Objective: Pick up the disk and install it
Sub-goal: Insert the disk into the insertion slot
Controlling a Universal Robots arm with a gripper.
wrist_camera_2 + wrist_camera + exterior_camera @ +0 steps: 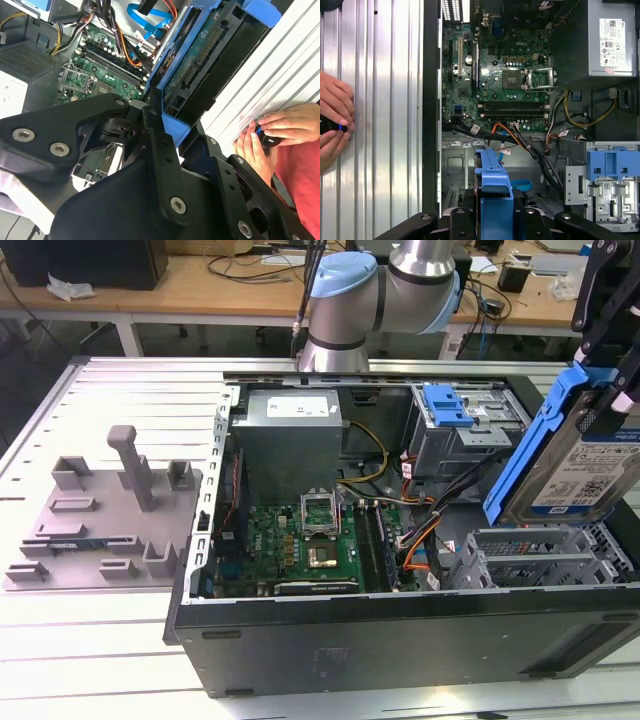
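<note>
The disk, a silver drive with a blue-and-white label in a blue rail frame, hangs tilted on edge at the exterior view's right. It is above the grey metal drive cage inside the open computer case. My gripper is shut on its upper end, with the black fingers clamped on the blue frame. The second wrist view looks along the disk's edge and connector side. In the first wrist view, the blue rail runs out from between the fingers over the case's cage area.
A person's hands rest on the ribbed white table beside the case and hold a small dark device. Inside the case are the motherboard, power supply, loose cables and a blue-fronted bay. A grey fixture plate lies at the exterior view's left.
</note>
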